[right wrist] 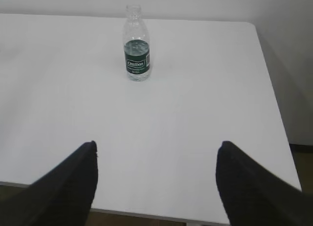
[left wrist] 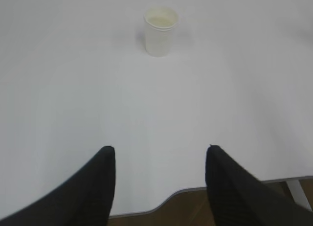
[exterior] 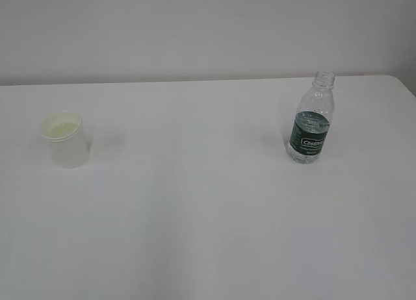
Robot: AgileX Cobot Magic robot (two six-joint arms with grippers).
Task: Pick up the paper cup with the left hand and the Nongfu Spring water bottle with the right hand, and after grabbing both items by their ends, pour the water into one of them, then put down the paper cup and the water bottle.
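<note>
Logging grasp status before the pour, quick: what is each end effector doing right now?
Left end effector: open, holding nothing.
Right end effector: open, holding nothing.

White lettering sits on the dark green label band [exterior: 308, 143] of the water bottle [exterior: 312, 118], right of centre; it is too blurred to read.

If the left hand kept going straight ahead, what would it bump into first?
Probably the paper cup. It stands upright ahead of the open left hand, with only bare white table between them; the exact height is hard to judge.
</note>
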